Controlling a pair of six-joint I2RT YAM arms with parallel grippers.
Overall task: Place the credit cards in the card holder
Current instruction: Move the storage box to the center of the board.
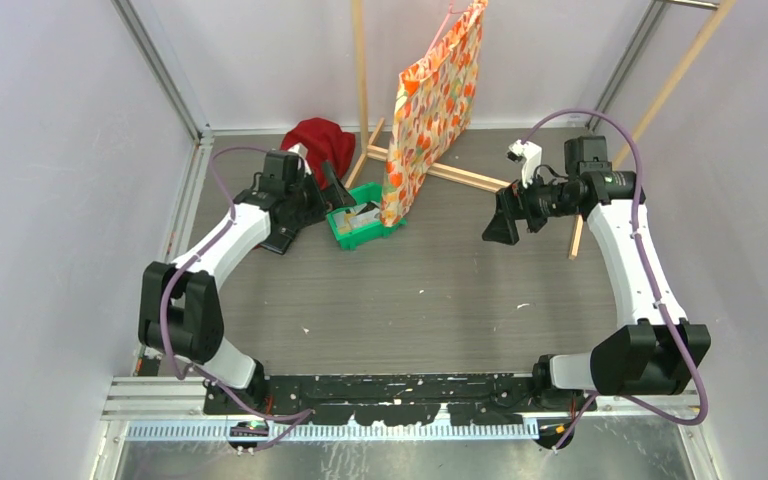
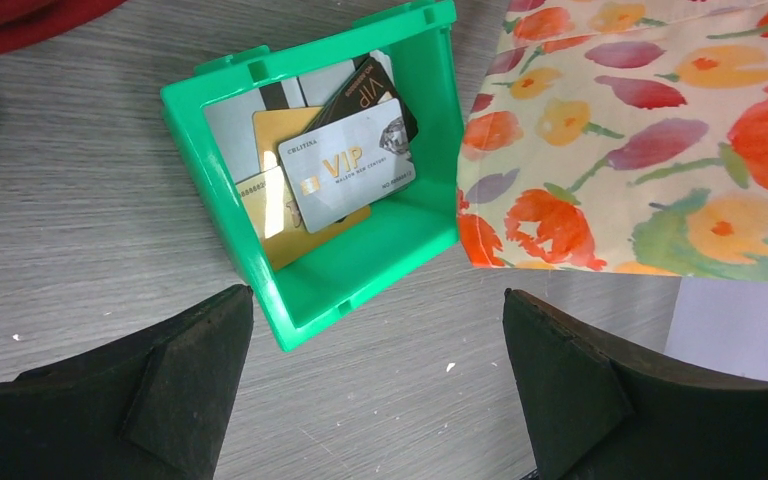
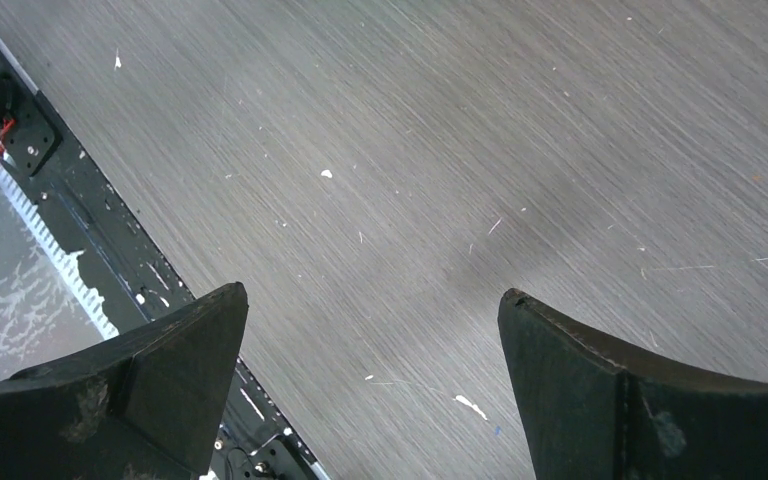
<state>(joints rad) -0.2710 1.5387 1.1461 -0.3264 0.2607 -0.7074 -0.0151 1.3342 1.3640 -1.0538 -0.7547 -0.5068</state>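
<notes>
On the right, over the grey bench, the right tool hangs with its jaws wide apart and nothing between them. On the left, a little farther out, the left tool also stands wide open and holds nothing. It points down at a green tray just beyond its fingertips. The cards lie stacked aslant inside the tray: a grey one marked VIP on top, gold ones under it to the left and a dark one behind. A flowered bag hangs just right of the tray from a wooden frame. A red cloth lies at the far left.
</notes>
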